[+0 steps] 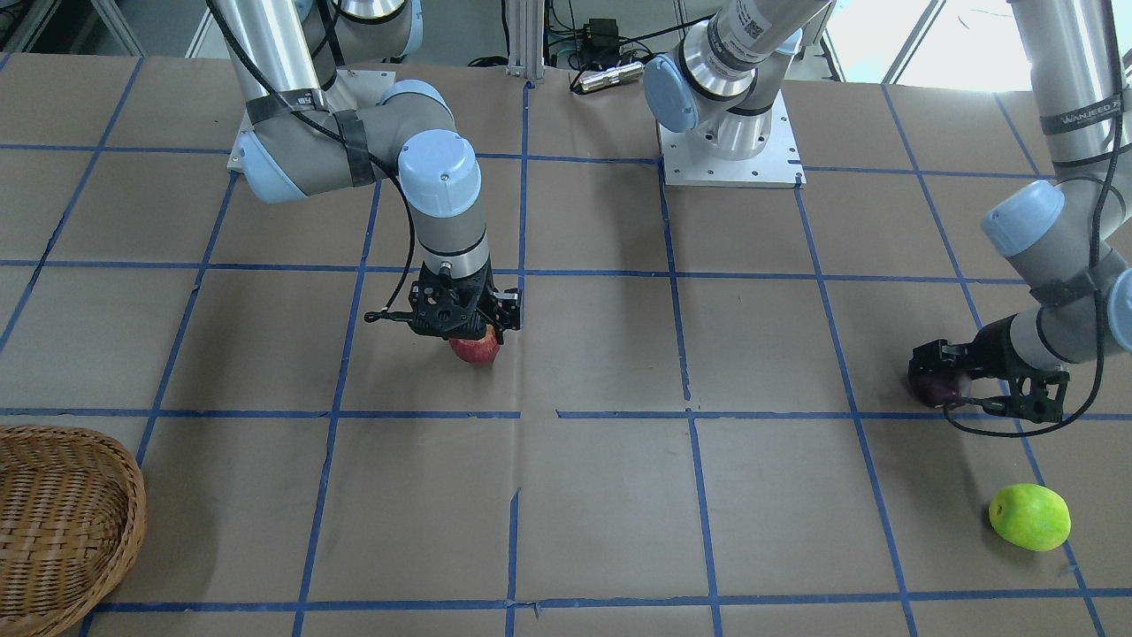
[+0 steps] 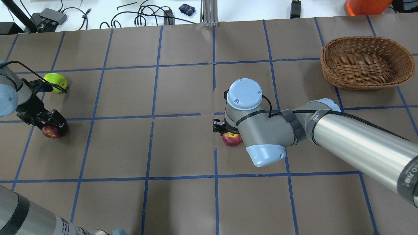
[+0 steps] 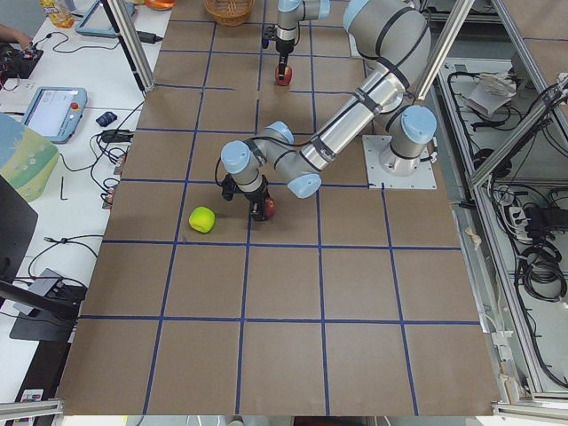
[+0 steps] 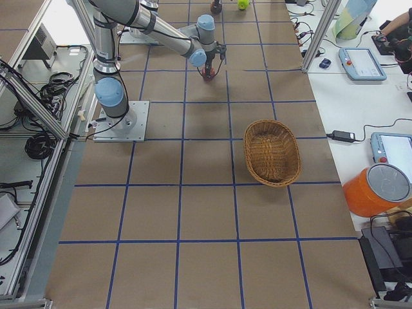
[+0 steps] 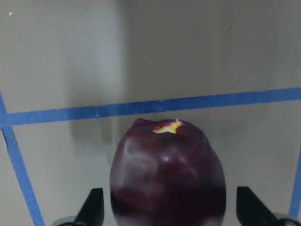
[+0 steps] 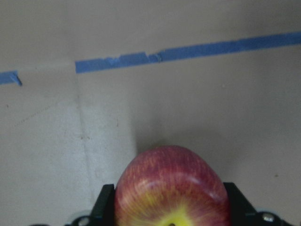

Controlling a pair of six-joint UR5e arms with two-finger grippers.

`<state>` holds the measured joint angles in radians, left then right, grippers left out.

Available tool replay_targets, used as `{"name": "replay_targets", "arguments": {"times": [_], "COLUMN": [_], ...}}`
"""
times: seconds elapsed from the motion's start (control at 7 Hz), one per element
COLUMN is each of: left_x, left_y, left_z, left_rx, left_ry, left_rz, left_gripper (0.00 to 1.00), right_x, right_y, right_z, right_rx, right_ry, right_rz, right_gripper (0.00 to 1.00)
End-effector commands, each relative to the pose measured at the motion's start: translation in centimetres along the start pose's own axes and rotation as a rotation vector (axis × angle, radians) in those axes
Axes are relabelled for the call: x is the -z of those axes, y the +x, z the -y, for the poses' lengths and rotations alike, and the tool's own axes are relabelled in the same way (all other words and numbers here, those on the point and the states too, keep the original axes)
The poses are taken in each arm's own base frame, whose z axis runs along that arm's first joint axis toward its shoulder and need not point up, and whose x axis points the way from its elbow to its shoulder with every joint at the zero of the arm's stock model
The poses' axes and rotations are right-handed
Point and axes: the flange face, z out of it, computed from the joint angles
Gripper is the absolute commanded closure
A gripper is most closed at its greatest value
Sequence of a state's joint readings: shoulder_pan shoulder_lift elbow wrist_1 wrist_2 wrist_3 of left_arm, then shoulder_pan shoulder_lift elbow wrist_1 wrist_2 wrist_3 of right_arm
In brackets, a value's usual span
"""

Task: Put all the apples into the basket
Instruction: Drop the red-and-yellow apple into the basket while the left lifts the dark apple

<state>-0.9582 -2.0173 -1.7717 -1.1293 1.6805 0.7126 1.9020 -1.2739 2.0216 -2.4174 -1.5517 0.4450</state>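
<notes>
Clamps the red apple (image 1: 475,351) at centre in the right gripper (image 1: 473,338). Straddles the maroon apple (image 5: 167,174) with the left gripper (image 5: 168,209) spread wide, not touching. Lime-green apple (image 1: 1028,517) nearby, wicker basket (image 2: 364,85) well apart. Likely firm, smooth, roll-prone: pinch across the widest girth.

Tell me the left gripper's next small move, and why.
Probably close the left gripper. Its fingers straddle the maroon apple, but the wrist view shows a gap on each side, so nothing is gripped yet.
</notes>
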Motion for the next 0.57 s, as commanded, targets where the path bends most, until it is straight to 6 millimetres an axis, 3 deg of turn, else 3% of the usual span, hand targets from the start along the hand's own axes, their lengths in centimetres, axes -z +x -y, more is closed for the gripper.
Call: {"name": "replay_targets", "arguments": {"times": [0.0, 0.14, 0.29, 0.43], "left_x": [3.1, 5.0, 7.1, 8.7], "left_y": [2.4, 5.0, 9.1, 15.1], "left_z": [0.3, 1.1, 1.7, 2.5], "left_rx": [-0.048, -0.082, -0.116, -0.146], "left_ry": [-0.007, -0.013, 0.023, 0.046], "left_rz": [0.008, 0.002, -0.035, -0.060], "left_gripper": [1.00, 1.00, 1.00, 1.00], "right_x": [5.2, 9.4, 13.1, 15.0], "right_y": [1.9, 4.8, 9.3, 15.3], "right_z": [6.2, 11.2, 15.5, 18.9], "right_rx": [-0.028, -0.016, 0.009, 0.055], "right_ry": [0.006, -0.014, -0.032, -0.008], "right_rz": [-0.015, -0.045, -0.055, -0.059], "right_gripper": [0.74, 0.75, 0.78, 0.83]}}
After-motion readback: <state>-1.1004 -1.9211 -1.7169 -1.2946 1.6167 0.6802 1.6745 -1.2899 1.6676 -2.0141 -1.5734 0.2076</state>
